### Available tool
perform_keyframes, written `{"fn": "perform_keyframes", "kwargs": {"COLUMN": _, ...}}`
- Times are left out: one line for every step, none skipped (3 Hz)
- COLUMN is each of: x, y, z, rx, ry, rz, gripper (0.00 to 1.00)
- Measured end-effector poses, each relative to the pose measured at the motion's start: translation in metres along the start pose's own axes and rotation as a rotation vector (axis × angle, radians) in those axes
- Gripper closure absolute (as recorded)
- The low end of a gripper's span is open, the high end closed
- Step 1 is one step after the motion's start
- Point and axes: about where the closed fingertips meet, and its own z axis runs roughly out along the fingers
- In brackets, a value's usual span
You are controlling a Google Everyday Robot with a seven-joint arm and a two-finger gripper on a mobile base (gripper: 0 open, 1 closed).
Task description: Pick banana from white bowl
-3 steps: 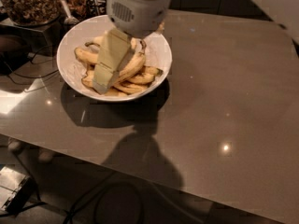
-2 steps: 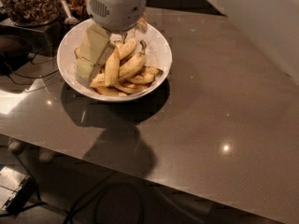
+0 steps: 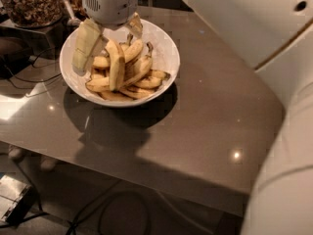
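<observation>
The white bowl (image 3: 167,49) sits at the back left of the grey table (image 3: 205,116) and holds several yellow bananas (image 3: 131,77), some brown-spotted. My gripper (image 3: 108,48) hangs over the bowl's left half with its white wrist housing (image 3: 108,1) above. Its fingers are spread apart: the left finger (image 3: 85,45) reaches down by the bowl's left wall, and the right finger (image 3: 135,24) is near the far wall. One banana (image 3: 116,62) stands nearly upright between them. I cannot tell whether either finger touches it.
A glass jar of brown bits (image 3: 30,4) stands behind the bowl at the far left. My white arm (image 3: 274,38) fills the right side. Cables (image 3: 27,84) run off the table's left edge, and a small box (image 3: 13,199) lies on the floor.
The gripper has moved left across the bowl, from its middle to its left half. The arm now covers more of the right side. The bananas lie about as before.
</observation>
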Motion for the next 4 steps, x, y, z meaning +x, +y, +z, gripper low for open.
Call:
{"fn": "perform_keyframes", "kwargs": {"x": -0.018, "y": -0.019, "z": 0.005, "rx": -0.018, "ry": -0.02, "rz": 0.068, "gripper": 0.26}}
{"fn": "perform_keyframes", "kwargs": {"x": -0.026, "y": -0.027, "z": 0.011, "rx": -0.022, "ry": -0.019, "rz": 0.102, "gripper": 0.36}}
{"fn": "perform_keyframes", "kwargs": {"x": -0.028, "y": -0.034, "z": 0.024, "rx": -0.024, "ry": 0.005, "rz": 0.13, "gripper": 0.35}}
{"fn": "perform_keyframes", "kwargs": {"x": -0.028, "y": -0.041, "z": 0.043, "rx": -0.027, "ry": 0.04, "rz": 0.153, "gripper": 0.35}}
